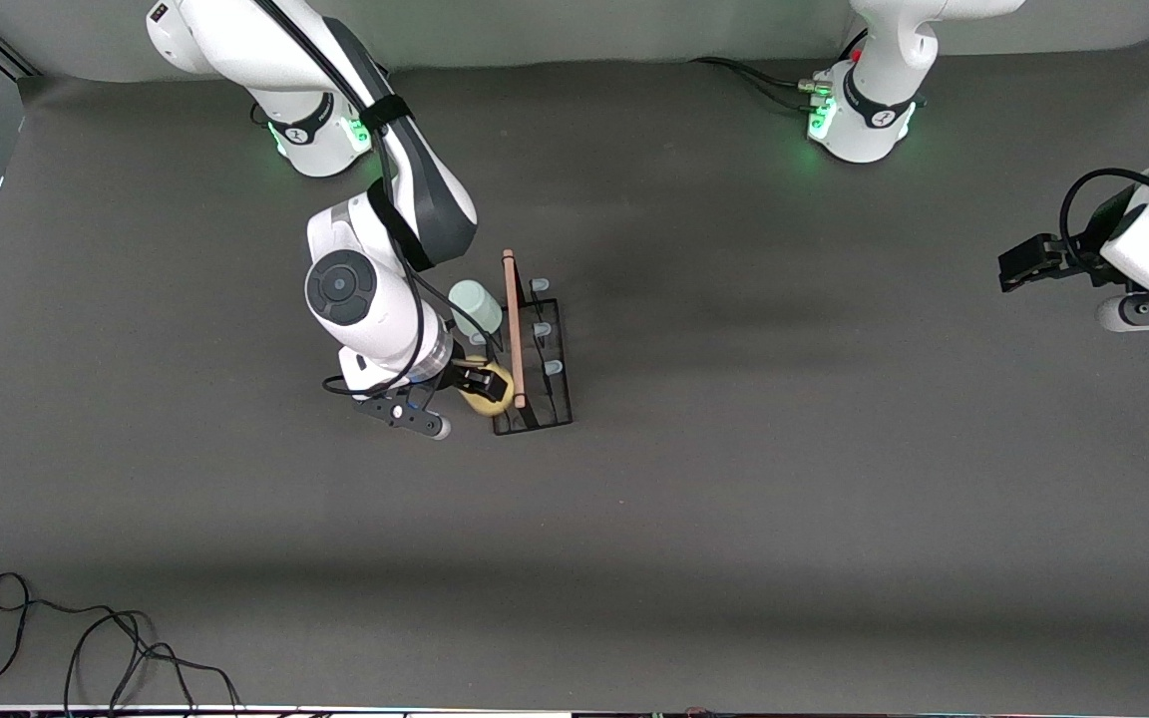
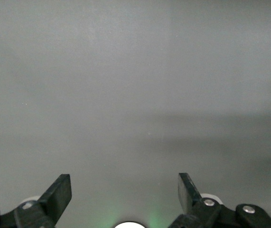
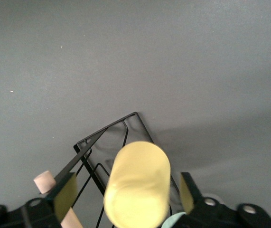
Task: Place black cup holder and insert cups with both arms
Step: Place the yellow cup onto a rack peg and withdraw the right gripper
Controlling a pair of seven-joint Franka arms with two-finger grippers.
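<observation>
The black cup holder (image 1: 557,404) stands mid-table with its wooden handle (image 1: 513,329) on top. A pale mint green cup (image 1: 475,304) sits on a prong on the side toward the right arm. A pale yellow cup (image 1: 497,391) hangs on the neighbouring prong, nearer the front camera. My right gripper (image 1: 480,382) is open around the yellow cup (image 3: 137,185), with a gap on each side of it. The holder's wire base (image 3: 107,130) shows beneath it. My left gripper (image 1: 1018,267) waits open over bare table at the left arm's end; the left wrist view shows the left gripper (image 2: 124,183) with nothing between its fingers.
Three blue-tipped prongs (image 1: 541,329) on the holder's side toward the left arm carry nothing. Loose black cables (image 1: 86,638) lie at the table corner nearest the front camera, at the right arm's end. The arm bases (image 1: 320,135) (image 1: 864,110) stand along the table edge farthest from the camera.
</observation>
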